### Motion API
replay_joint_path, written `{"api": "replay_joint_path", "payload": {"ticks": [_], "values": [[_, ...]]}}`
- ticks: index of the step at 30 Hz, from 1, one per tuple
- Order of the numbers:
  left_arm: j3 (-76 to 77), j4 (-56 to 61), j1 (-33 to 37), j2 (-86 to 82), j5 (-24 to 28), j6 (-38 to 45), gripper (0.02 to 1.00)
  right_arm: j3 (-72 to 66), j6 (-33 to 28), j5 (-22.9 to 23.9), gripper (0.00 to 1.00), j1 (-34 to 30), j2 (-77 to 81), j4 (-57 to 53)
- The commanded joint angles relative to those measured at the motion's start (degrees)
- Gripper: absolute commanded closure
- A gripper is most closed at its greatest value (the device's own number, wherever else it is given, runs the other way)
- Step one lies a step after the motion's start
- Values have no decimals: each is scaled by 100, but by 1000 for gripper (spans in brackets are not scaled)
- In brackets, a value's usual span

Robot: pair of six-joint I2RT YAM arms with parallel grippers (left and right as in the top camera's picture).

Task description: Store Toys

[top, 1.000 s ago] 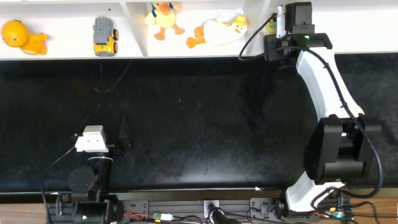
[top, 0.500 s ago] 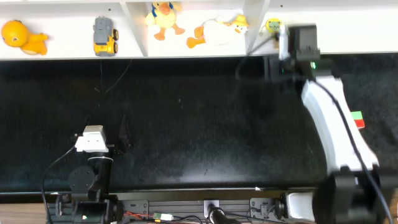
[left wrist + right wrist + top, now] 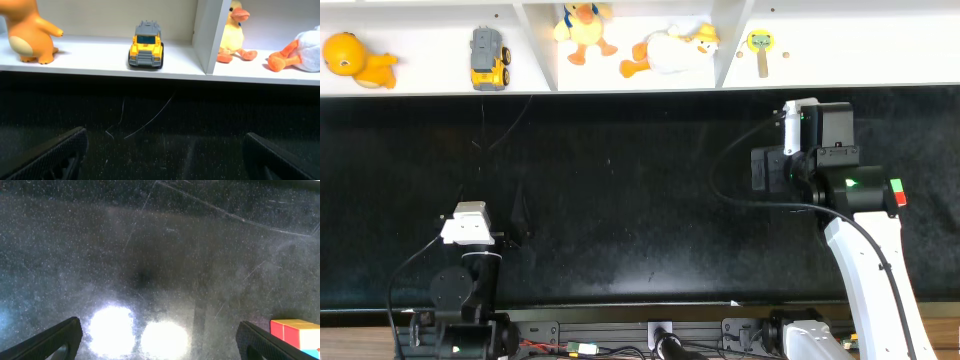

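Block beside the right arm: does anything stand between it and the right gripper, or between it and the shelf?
Nothing visible does. The block lies on black mat beside the open right gripper, and no object lies between it and the shelf. The right compartment holds one small toy, with room beside it.

This looks like a robotics lab bench rather than a home. A table covered in a scuffed black mat has two robot arms, the left arm and the right arm, standing at its near edge beside a rail strung with loose wiring. Along the far edge runs a plain white shelf split by dividers and staged with toys: an orange plush, a yellow toy truck and a plush duck.
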Motion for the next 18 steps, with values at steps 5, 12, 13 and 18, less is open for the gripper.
{"api": "replay_joint_path", "payload": {"ticks": [5,12,13,18], "values": [[-7,-15,-26,-55,57,-61,20,0,42,-120,5,24,-15,315],[-7,-15,-26,-55,57,-61,20,-4,-332,-422,5,-520,-31,116],[-7,-15,-26,-55,57,-61,20,-4,-570,-658,5,-776,-42,26],[-7,-15,-26,-55,57,-61,20,-4,-2490,-1768,3,-2426,-197,-422]]}}
